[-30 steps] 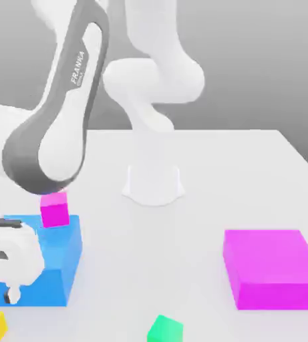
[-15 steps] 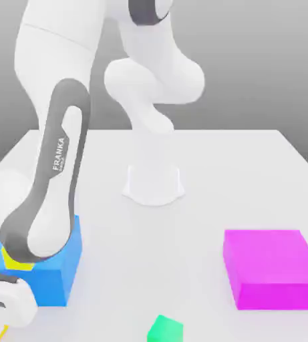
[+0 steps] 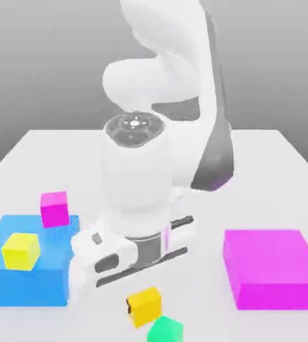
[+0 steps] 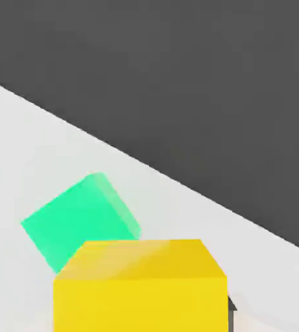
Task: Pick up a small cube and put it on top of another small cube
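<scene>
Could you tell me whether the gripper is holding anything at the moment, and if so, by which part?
It appears to carry the golden-yellow cube just above the green cube. Where the fingers grip it cannot be told.

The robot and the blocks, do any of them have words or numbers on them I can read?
Yes. In the earlier pictures the word "FRANKA" can be read on the robot arm.
The robot arm has plain white and grey surfaces, with no lettering facing the camera now.
The golden-yellow cube, the green cube, the magenta cube, the lemon-yellow cube, the blue block and the magenta block all have plain faces.
</scene>
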